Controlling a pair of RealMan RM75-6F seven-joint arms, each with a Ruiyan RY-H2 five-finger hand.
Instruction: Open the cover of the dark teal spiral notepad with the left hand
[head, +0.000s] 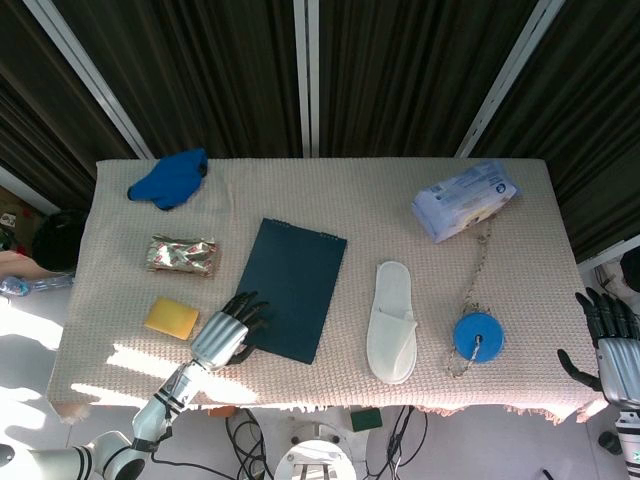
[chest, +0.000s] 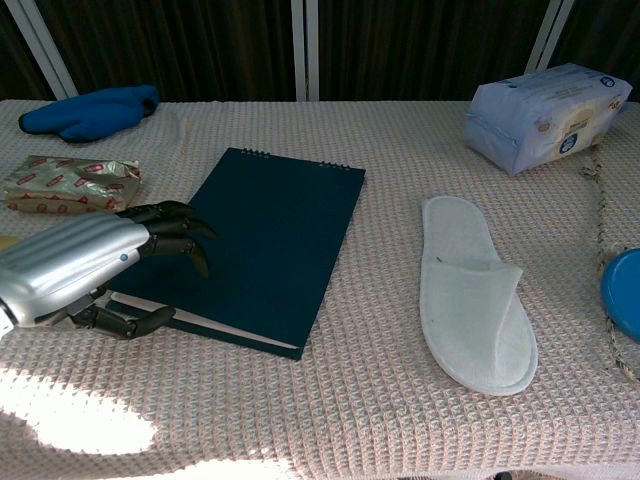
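Nearest, left hand (chest: 75, 275) pinching the lifted near corner of the dark teal spiral notepad (chest: 258, 240), thumb beneath, fingers on top; right hand (head: 612, 335) off the tabletop (head: 350, 210) edge, holding nothing, fingers spread; notepad lying left of centre, spiral far; probably light, thin, bendy cover; best gripped at that free near-left edge; one notepad, one cover.

The notepad (chest: 268, 232) has a matt cover; the left hand (chest: 75, 268) looks brushed metal; the tablecloth (chest: 330, 400) is rough waffle-weave cloth.
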